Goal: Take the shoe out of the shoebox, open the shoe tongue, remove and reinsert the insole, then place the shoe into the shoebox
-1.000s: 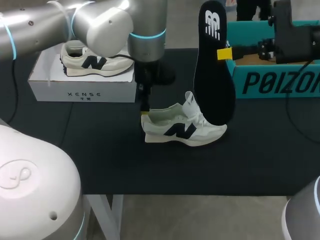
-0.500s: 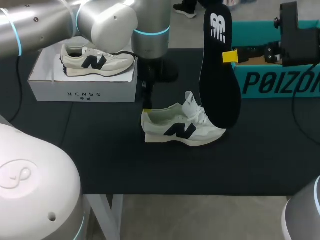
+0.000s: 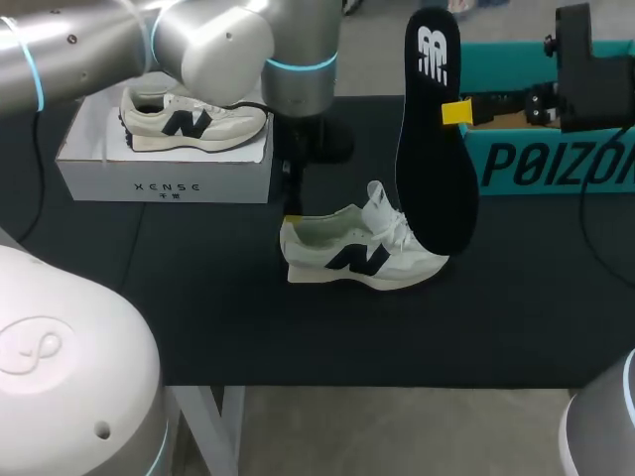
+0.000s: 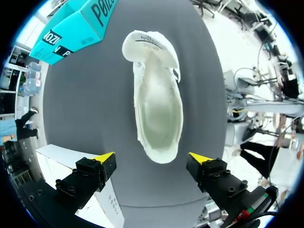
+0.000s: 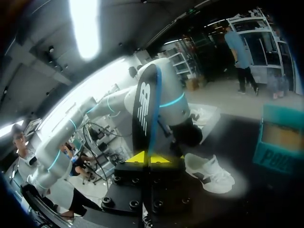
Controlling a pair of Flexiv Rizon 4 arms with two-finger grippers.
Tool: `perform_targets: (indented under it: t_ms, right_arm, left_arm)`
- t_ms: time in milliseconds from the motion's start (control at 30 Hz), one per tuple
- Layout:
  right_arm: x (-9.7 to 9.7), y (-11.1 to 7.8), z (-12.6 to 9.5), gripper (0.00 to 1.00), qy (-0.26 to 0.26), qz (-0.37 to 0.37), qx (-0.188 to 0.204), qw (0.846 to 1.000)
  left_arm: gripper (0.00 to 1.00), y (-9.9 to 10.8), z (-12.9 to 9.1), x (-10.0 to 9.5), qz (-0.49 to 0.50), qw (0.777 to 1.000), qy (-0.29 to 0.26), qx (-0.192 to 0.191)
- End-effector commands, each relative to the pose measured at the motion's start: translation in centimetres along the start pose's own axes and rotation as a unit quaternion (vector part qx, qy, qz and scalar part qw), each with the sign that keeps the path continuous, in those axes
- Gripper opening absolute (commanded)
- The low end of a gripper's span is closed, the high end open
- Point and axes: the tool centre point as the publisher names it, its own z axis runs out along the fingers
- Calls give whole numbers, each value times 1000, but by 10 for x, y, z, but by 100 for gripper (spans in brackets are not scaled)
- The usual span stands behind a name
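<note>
- White sneaker with a dark side logo, the shoe [image 3: 362, 253] lies out of the box on the black table [image 3: 248, 327], sole down, toe toward 3 o'clock, tongue pulled up.
- From the left wrist view the shoe [image 4: 156, 109] shows an open, pale interior.
- Dark insole [image 3: 434, 139] stands nearly upright at 1 o'clock from the shoe, its lower end just behind the toe area.
- Right gripper [image 3: 451, 109] is clenched on the insole's edge; in its own view the yellow tips [image 5: 148, 157] meet at the insole [image 5: 145, 107].
- Left gripper [image 3: 291, 213] sits at the shoe's heel, at 9 o'clock; its fingers [image 4: 105, 157] are spread wide, released, flanking the heel without touching.
- Teal shoebox [image 3: 556, 149] sits at 2 o'clock from the shoe.
- At 10 o'clock, a white box [image 3: 164, 177] carries a second sneaker [image 3: 189, 117].
</note>
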Motion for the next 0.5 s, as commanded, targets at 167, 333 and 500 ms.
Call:
perform_targets:
  t_ms: [167,333,500]
  right_arm:
    - [-1,0,2,0,0,0,0,1000]
    - [-1,0,2,0,0,0,0,1000]
    - [-1,0,2,0,0,0,0,1000]
  left_arm:
    - [100,-24,3,-8,5,999,-13,-28]
    - [100,-41,18,-18,20,1000,-14,-11]
    - [100,-55,31,-29,26,1000,-9,1]
